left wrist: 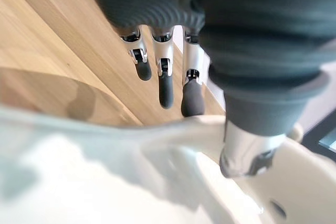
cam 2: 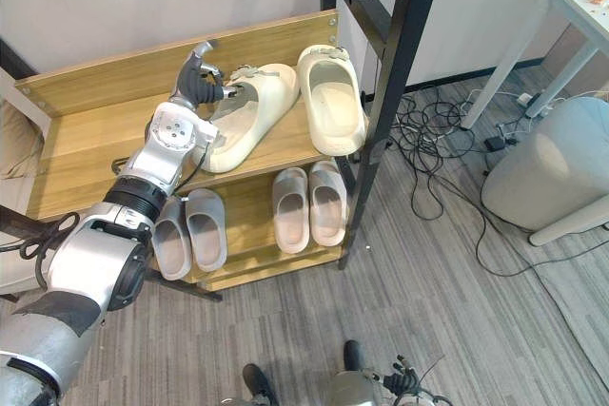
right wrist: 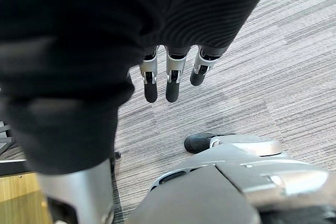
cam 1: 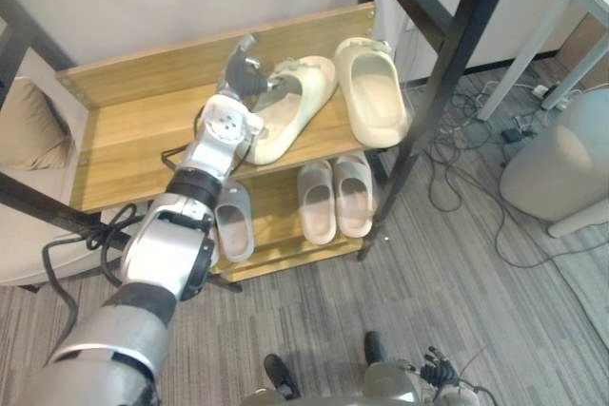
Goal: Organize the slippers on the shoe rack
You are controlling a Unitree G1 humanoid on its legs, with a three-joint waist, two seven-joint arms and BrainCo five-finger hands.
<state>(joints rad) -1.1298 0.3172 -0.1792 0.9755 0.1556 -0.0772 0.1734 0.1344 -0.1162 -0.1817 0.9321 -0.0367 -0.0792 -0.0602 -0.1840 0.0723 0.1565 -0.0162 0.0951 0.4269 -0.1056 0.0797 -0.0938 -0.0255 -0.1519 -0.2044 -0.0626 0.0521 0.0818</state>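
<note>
Slippers on a wooden shoe rack (cam 1: 133,130), left hand (cam 1: 243,73) at one.
Upper centre of frame, top shelf: the fingers (left wrist: 166,85) are straight and slightly apart, tips against a cream slipper (cam 1: 295,106) lying askew; a second cream slipper (cam 1: 373,92) lies just right of it. Right hand (right wrist: 168,77) hangs over carpet (right wrist: 273,77), fingers straight, holding nothing.
</note>
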